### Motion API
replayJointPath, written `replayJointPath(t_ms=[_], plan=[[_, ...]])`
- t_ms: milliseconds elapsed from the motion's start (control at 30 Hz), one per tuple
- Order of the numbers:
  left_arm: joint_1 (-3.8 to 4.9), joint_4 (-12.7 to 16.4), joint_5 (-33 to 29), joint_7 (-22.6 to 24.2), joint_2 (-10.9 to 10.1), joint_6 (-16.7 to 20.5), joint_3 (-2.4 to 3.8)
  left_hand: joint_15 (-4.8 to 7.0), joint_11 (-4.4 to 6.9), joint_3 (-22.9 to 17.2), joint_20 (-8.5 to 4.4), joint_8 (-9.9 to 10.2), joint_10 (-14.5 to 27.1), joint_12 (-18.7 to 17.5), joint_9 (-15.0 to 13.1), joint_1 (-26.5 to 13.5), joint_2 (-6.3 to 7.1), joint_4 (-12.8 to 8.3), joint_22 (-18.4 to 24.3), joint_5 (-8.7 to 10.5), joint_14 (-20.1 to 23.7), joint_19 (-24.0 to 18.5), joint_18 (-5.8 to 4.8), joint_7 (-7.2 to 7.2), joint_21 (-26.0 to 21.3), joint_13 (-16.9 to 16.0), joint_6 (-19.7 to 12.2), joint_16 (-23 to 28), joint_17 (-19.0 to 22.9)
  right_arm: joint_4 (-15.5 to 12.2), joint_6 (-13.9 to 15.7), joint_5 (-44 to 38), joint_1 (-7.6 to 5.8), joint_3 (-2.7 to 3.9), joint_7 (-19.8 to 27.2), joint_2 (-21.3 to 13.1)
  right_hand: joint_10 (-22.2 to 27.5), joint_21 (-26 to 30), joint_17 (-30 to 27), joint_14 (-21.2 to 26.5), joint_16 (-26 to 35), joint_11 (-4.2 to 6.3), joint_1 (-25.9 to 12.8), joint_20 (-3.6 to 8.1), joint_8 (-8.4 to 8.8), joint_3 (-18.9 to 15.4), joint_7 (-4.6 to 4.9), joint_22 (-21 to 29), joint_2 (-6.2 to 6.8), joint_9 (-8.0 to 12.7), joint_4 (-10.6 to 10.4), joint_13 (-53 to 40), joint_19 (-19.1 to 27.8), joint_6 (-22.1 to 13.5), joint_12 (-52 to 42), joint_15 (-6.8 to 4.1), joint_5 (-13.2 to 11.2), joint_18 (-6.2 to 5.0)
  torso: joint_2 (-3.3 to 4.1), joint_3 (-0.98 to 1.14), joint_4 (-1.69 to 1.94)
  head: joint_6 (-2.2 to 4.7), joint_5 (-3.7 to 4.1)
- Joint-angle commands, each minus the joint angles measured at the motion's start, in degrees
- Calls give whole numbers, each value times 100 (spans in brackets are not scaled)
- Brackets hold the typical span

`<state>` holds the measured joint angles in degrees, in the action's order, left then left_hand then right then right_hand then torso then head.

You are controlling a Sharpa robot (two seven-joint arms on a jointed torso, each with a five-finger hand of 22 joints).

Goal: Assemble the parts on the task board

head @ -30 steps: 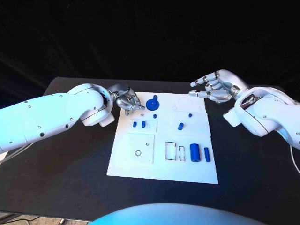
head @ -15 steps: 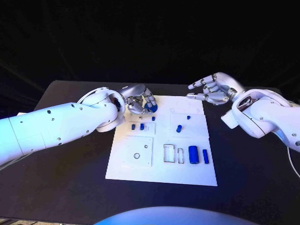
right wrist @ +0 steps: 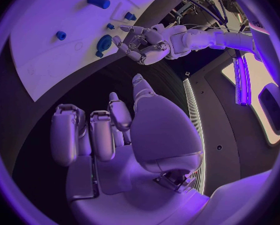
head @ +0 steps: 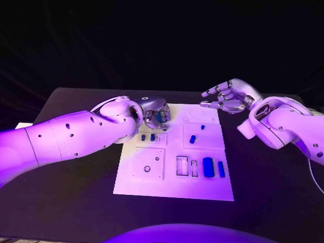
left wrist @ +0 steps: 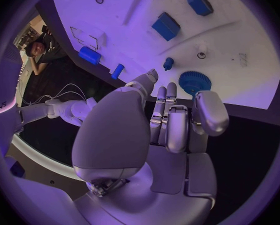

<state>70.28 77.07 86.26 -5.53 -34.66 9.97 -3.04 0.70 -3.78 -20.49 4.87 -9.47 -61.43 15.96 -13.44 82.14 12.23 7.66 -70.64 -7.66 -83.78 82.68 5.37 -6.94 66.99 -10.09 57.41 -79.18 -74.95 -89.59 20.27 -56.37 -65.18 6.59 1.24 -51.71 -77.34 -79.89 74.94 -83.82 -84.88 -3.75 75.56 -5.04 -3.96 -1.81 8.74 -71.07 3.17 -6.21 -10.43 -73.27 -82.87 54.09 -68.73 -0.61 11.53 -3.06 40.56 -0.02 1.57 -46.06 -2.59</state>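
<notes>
The white task board point(head: 173, 188) lies mid-table. My left hand point(head: 154, 112) hovers over its far left corner, fingers curved down around the blue gear point(head: 160, 118), which is half hidden there. In the left wrist view the gear point(left wrist: 194, 81) lies flat on the board just beyond the fingertips point(left wrist: 154, 76) of my left hand point(left wrist: 171, 120), with nothing held. A small blue peg point(left wrist: 169, 63) stands beside the gear. My right hand point(head: 226, 96) floats past the board's far right corner, fingers apart and empty. The right wrist view shows my left hand point(right wrist: 143, 44) next to the gear point(right wrist: 104, 42).
Two small blue blocks point(head: 147, 137) sit in a square left of centre, and a blue piece point(head: 193, 138) sits to their right. A thick blue cylinder point(head: 208, 167) and a thin one point(head: 221, 168) lie beside two slots point(head: 181, 165). Black table point(head: 74, 192) surrounds the board.
My left hand has moved from the board's left edge in over its far left corner, onto the gear's place. The right hand has barely moved.
</notes>
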Motion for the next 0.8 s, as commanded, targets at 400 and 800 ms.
replayJointPath(t_ms=[400, 800], plan=[[-13, -170, 389, -287, 182, -456, 2, 48, 28, -152, -17, 42, -201, -100, 81, 39, -87, -29, -226, 3, -312, 112, -81, 21, 250, 103, 194, 6, 68, -11, -61, 4, 4, 1, 29, 11, -4, 28, 691, -428, 25, 9, 4, 7, -4, -37, -3, 3, -83, -9, -13, 6, 30, 42, -13, -23, 27, -77, 0, 1, 5, -24, 17], [-49, -271, 408, -291, 288, -562, 3, 57, 39, -224, -28, 62, -295, -156, 120, 51, -104, -55, -301, 3, -309, 125, -94, 22, 326, 151, 263, 17, 110, -14, -65, 4, 4, 1, 29, 18, -6, 27, 692, -428, 25, 9, 7, 7, -4, -38, -3, 1, -86, -9, -12, 4, 29, 42, -15, -24, 29, -77, -1, 3, 8, -45, 29]])
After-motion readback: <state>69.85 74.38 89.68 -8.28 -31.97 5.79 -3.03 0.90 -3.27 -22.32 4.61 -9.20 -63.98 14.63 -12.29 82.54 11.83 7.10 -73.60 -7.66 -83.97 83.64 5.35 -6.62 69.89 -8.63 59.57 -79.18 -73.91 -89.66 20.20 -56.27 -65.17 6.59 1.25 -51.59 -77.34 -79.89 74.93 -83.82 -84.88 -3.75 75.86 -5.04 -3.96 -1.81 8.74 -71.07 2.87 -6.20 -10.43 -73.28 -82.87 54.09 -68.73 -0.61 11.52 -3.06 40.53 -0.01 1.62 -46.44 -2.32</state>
